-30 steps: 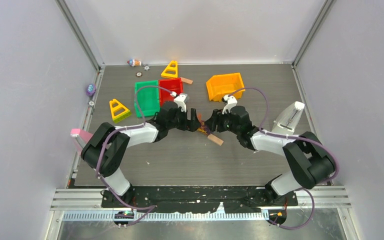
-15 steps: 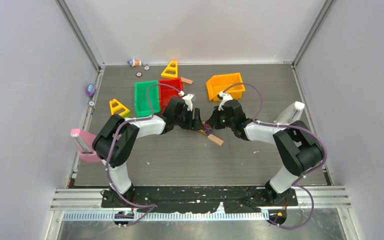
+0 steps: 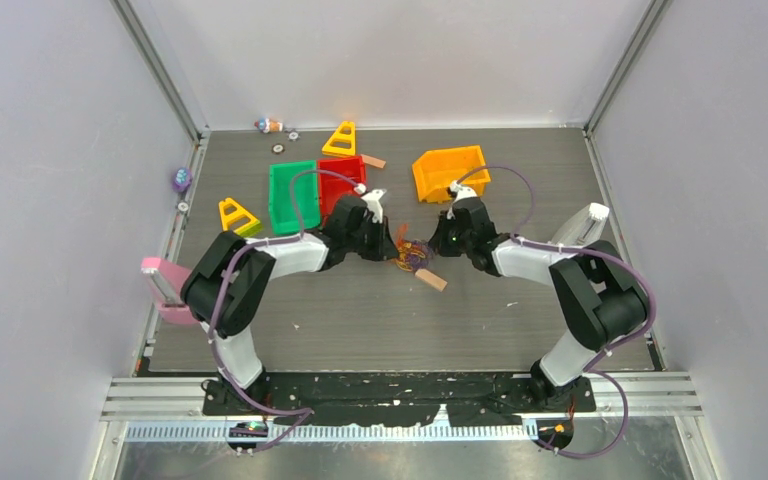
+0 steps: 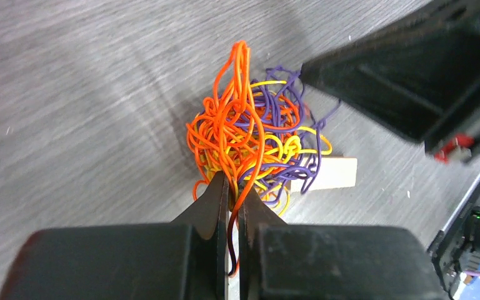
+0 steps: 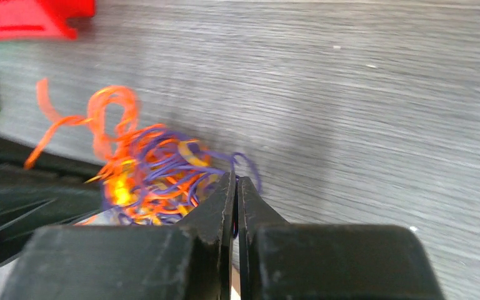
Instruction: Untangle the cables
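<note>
Your cables [image 3: 411, 252] sit as one tight clump of orange, yellow and purple strands around the middle of the worktop [image 3: 360, 320]. The two arms meet over them from left and right. Your left pincer [image 4: 231, 187] has its fingers pressed together on an orange strand that runs up out of the clump and passes between them. Your right pincer [image 5: 234, 182] is likewise closed to a thin slit, nipping a purple loop at the clump's edge. The rest of the tangle hangs between the two pincers, its strands knotted through one another. A pale wooden block [image 4: 331, 174] lies on the worktop touching the clump. The red bin [image 3: 343, 180] and green bin [image 3: 293, 195] stand farther off to the left, and the orange bin [image 3: 450, 172] just right of centre at the back.
</note>
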Action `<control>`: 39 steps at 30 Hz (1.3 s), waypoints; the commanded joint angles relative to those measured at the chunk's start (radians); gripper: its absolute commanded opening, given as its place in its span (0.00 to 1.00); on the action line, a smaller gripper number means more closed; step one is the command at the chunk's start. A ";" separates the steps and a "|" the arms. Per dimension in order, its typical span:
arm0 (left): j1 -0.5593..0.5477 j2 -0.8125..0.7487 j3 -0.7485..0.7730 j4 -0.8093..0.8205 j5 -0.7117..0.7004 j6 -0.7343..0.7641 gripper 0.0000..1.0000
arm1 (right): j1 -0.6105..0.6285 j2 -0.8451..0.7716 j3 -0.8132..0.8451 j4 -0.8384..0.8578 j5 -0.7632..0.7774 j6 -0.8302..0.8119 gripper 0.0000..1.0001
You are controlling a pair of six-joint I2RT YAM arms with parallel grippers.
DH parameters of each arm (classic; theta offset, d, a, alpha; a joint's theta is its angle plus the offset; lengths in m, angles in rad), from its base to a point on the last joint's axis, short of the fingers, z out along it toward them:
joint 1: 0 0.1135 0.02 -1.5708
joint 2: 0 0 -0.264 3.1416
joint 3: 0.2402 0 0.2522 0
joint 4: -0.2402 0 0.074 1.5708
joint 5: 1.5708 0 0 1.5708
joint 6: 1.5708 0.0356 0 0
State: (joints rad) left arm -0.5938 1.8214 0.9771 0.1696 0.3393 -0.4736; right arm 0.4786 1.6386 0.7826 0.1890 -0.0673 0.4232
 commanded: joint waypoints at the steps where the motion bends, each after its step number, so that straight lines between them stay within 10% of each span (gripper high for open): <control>1: 0.047 -0.148 -0.101 0.048 -0.048 -0.039 0.00 | -0.052 -0.078 -0.021 -0.055 0.192 0.059 0.05; 10: 0.154 -0.349 -0.322 0.210 -0.144 -0.105 0.00 | -0.195 -0.303 -0.249 0.134 0.195 0.123 0.08; 14: 0.152 -0.288 -0.276 0.231 -0.017 -0.104 0.00 | -0.185 -0.280 -0.277 0.319 -0.077 0.067 0.61; 19: 0.140 -0.223 -0.238 0.279 0.112 -0.113 0.00 | -0.109 -0.211 -0.235 0.414 -0.270 0.002 0.77; 34: 0.108 -0.157 -0.211 0.473 0.371 -0.168 0.00 | 0.075 -0.138 -0.099 0.282 -0.271 -0.180 0.73; 39: 0.106 -0.179 -0.227 0.484 0.359 -0.160 0.00 | 0.078 -0.126 -0.070 0.231 -0.188 -0.181 0.23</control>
State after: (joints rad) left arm -0.4835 1.6688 0.7326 0.5652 0.6609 -0.6285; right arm 0.5507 1.5131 0.6701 0.4500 -0.3386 0.2661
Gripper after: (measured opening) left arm 0.012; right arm 0.391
